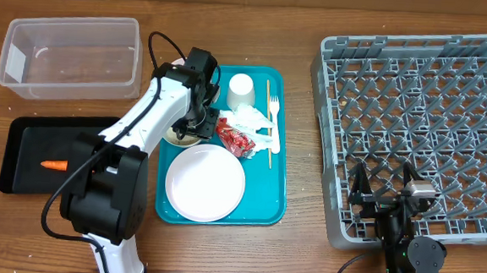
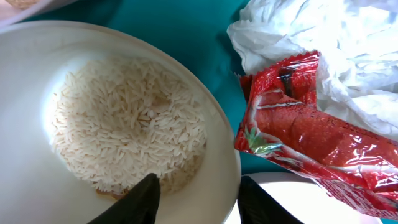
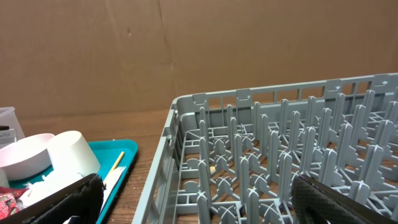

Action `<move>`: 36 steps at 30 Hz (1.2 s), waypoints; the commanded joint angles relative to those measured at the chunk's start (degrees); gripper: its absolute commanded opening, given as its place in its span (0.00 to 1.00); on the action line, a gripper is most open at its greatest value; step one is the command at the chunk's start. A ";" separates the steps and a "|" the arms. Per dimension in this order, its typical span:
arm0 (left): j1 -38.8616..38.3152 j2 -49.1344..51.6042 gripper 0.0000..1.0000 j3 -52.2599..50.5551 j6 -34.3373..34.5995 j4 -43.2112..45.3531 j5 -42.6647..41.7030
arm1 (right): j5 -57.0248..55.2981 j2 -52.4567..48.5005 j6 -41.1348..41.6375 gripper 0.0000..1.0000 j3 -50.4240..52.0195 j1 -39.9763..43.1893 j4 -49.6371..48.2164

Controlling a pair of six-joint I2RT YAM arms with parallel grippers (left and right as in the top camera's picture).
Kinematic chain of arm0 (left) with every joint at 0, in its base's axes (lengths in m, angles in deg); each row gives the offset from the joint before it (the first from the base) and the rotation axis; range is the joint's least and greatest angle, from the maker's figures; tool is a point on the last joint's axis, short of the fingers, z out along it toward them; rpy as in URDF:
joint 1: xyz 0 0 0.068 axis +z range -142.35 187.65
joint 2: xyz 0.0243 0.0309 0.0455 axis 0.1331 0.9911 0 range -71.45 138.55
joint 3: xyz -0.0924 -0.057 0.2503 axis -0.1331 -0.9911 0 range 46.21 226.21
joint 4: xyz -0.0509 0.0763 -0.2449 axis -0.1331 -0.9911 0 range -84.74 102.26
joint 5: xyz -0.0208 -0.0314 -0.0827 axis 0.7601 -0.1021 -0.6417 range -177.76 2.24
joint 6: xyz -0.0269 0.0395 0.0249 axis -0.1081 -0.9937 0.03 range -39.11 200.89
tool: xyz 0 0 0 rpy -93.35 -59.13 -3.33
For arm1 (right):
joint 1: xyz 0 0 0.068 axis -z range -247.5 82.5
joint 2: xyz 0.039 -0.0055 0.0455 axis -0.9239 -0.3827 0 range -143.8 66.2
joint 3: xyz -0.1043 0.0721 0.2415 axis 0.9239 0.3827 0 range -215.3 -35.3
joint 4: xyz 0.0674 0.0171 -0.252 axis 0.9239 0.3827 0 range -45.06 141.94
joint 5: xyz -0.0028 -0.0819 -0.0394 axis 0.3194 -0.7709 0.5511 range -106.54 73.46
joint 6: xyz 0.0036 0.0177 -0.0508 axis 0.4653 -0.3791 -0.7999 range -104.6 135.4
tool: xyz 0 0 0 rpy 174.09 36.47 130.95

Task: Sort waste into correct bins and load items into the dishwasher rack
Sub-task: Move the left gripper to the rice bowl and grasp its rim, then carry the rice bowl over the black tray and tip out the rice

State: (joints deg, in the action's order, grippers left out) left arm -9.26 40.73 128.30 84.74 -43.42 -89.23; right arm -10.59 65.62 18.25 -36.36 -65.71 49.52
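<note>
I see L gripper (image 2: 199, 186) over teal tray (image 1: 261, 193), fingers apart, straddling rim of rice bowl (image 2: 221, 146), not clamped. Red wrapper (image 2: 305, 137) just beside bowl. R gripper (image 3: 196, 190) spread wide by rack (image 3: 186, 106) edge.

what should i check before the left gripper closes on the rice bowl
1. left gripper open, jaws astride the rice bowl rim: ok
2. red wrapper outside the jaws: ok, but close
3. bowl ready for the dishwasher rack: not ok, rice inside
4. black tray has room: ok, only a carrot piece
5. right gripper out of the way, open at the rack: ok
6. how deep the fingers sit on the rim: cannot tell
</note>
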 commanded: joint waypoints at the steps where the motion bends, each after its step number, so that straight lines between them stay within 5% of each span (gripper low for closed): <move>1: -0.63 -0.92 0.46 -0.87 -0.72 0.61 -0.59 | -0.35 0.35 0.11 1.00 0.59 0.11 -0.24; 7: -2.16 -0.92 0.50 -2.97 -1.11 4.13 0.00 | -0.35 0.35 0.11 1.00 0.59 0.13 -0.24; 15: -2.25 -0.92 0.43 -2.95 -0.85 5.38 3.43 | -0.35 0.35 0.11 1.00 0.59 0.11 -0.24; 17: -2.25 -0.92 0.27 -2.95 -0.87 5.62 3.72 | -0.35 0.35 0.11 1.00 0.59 0.13 -0.24; 24: -2.27 -0.94 0.04 -2.67 -0.35 6.25 4.83 | -0.35 0.35 0.11 1.00 0.59 0.11 -0.24; 36: -2.27 -1.60 0.04 14.84 6.21 -7.43 2.86 | -0.35 0.35 0.11 1.00 0.59 0.11 -0.24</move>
State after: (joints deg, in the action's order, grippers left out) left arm -11.62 40.21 135.29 86.97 -47.99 -85.67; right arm -10.59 65.62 18.20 -36.36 -65.71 49.47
